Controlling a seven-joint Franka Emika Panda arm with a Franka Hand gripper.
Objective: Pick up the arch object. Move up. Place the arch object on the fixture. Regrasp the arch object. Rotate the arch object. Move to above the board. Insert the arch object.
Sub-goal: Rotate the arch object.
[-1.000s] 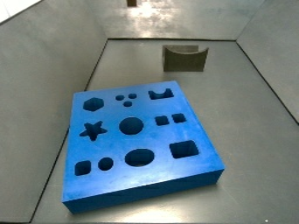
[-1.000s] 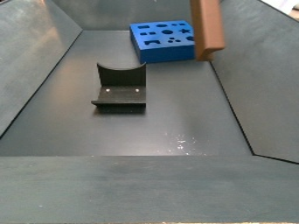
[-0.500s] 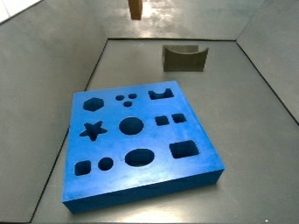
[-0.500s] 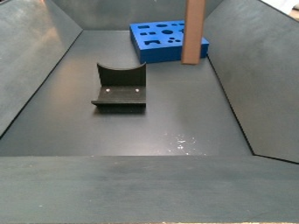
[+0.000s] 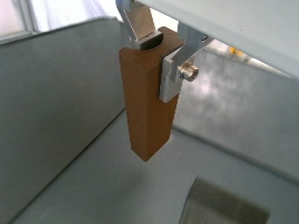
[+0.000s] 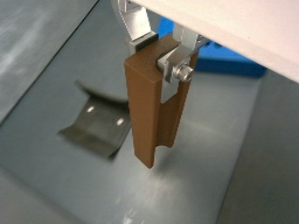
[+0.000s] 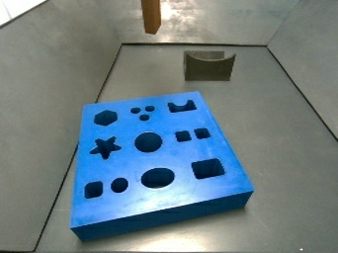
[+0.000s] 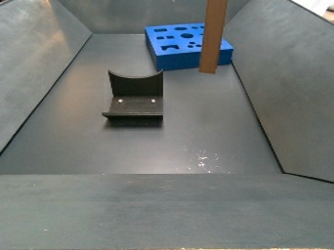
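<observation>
My gripper (image 5: 162, 44) is shut on the top end of the arch object (image 5: 149, 105), a long orange-brown wooden bar that hangs upright below the fingers; both wrist views show it, the bar also in a wrist view (image 6: 152, 109) with the gripper (image 6: 162, 54). In both side views the bar hangs in the air (image 7: 150, 16) (image 8: 212, 37); the gripper itself is out of frame there. The fixture (image 8: 135, 96), a dark block with a U-shaped dip, stands on the floor (image 7: 208, 65) and shows below the bar in a wrist view (image 6: 96, 131). The blue board (image 7: 156, 158) with many shaped holes lies flat (image 8: 187, 45).
Grey sloping walls (image 8: 39, 59) enclose the dark floor (image 8: 183, 137) on all sides. A piece of the board shows behind the gripper in a wrist view (image 6: 228, 61).
The arch object has turned in the side views, still hanging at about the same height in the bin. The board and fixture have not moved.
</observation>
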